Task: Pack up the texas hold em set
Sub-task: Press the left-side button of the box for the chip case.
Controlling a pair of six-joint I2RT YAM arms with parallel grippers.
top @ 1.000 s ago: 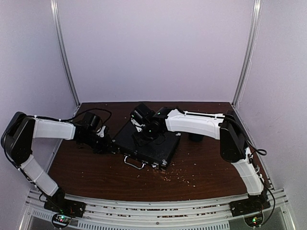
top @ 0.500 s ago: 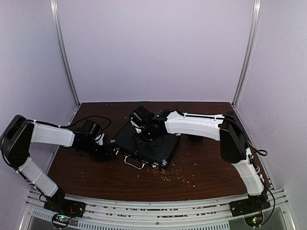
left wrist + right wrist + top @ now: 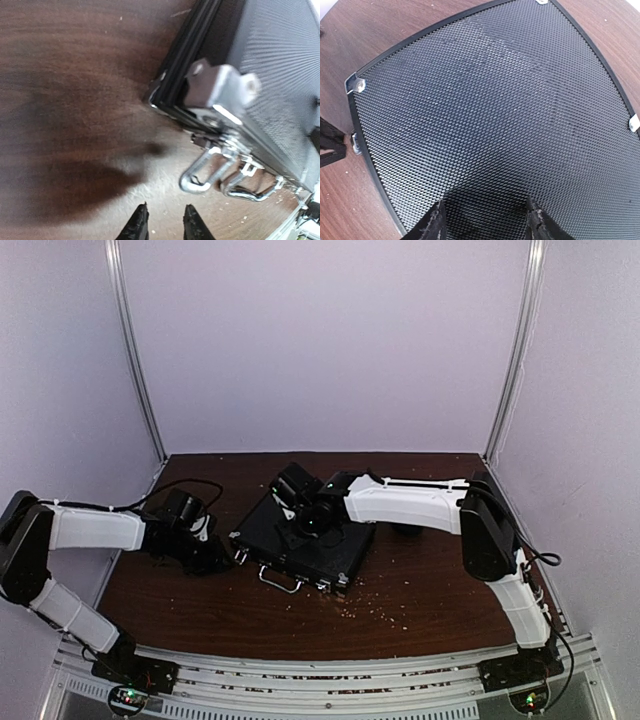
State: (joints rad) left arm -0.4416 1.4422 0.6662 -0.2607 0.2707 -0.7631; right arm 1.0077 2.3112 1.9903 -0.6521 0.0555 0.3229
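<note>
Top external view: the case [image 3: 338, 552] lies flat mid-table with its lid down and its handle [image 3: 280, 580] toward the near edge. The left gripper [image 3: 218, 558] sits low over the table [image 3: 200, 610], just beside the case's left corner and apart from it. In the left wrist view its fingers [image 3: 139, 226] stand narrowly apart with nothing between them, and a latch [image 3: 220, 92] sticks up ahead to the right. The right gripper [image 3: 485, 225] is over the lid, jaws moderately spread and empty. I cannot tell whether its tips touch the lid.
</note>
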